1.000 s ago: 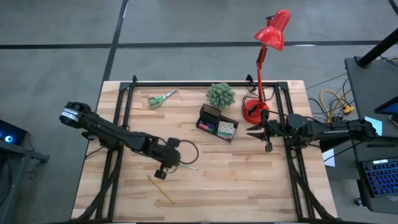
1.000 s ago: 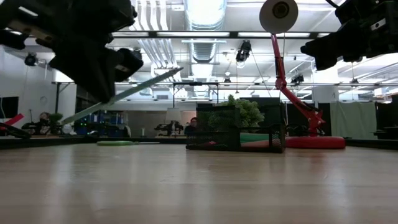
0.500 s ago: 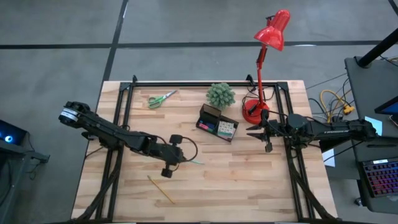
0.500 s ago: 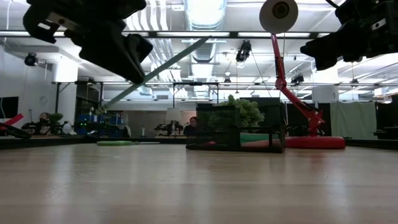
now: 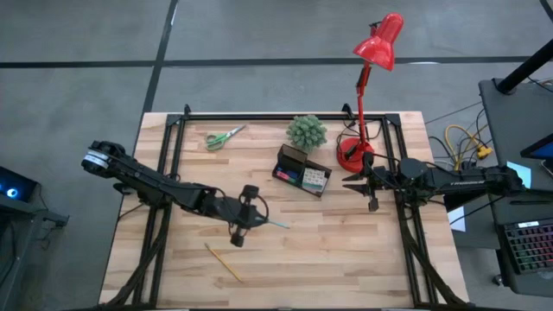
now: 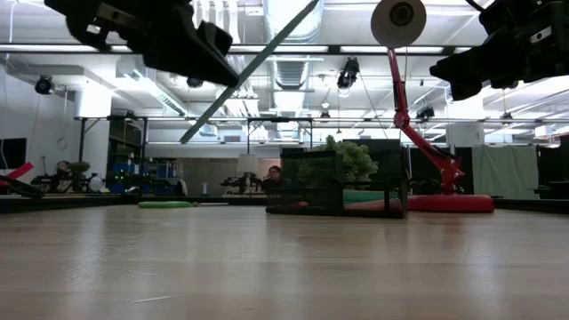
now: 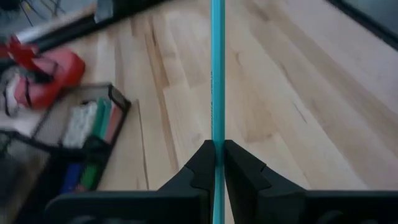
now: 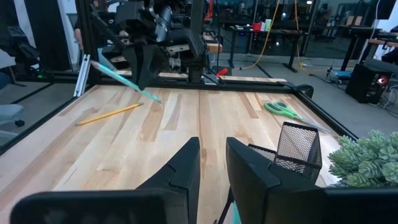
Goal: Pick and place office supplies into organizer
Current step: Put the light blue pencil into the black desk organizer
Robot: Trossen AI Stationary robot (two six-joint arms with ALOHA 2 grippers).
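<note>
organizer [image 5: 303, 171]: black mesh tray, small coloured pieces inside, table middle
left gripper [image 5: 246, 218]: clamped on slim teal pen [image 5: 270, 222]
right gripper [image 5: 360, 185]: fingers slightly parted, empty, near right edge

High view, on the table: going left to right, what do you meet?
Scissors → yellow pencil → left gripper holding the teal pen → organizer → red lamp's base → right gripper.

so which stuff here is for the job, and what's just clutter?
Job:
- teal pen, held in left pincer
- yellow pencil
- green-handled scissors
- organizer

Clutter:
- potted plant
- red lamp
</note>
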